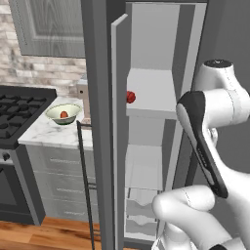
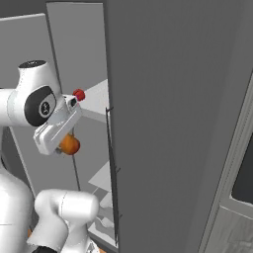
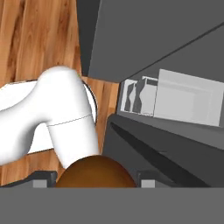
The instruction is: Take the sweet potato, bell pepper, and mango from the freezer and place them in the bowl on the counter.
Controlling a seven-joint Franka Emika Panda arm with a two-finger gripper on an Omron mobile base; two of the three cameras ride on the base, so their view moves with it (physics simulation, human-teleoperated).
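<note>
We see the mango (image 2: 69,144) held in the jaws of the gripper (image 2: 65,148), which are closed on it; in the right base view it hangs as a smooth orange ovoid under the white hand, in front of the open freezer (image 2: 148,123). In the hand view the same fruit (image 3: 94,173) sits as a brown-orange dome between the two finger tips (image 3: 41,180), above the wooden floor (image 3: 39,39) and the freezer's lower drawers (image 3: 140,98).

The bell pepper (image 1: 130,96) rests at the front left edge of a pale freezer shelf (image 1: 151,93), partly hidden by the open door (image 1: 117,132) (in the right base view it shows as a small red ball (image 2: 78,94) just beyond the hand).

Out on the desk (image 1: 53,129), well apart from the freezer, stands the pale cream-green bowl (image 1: 53,116), and the reddish sweet potato (image 1: 64,114) lies inside it. The black gas stove (image 1: 19,110) adjoins the desk on its left, with a brick wall (image 1: 34,71) behind.
</note>
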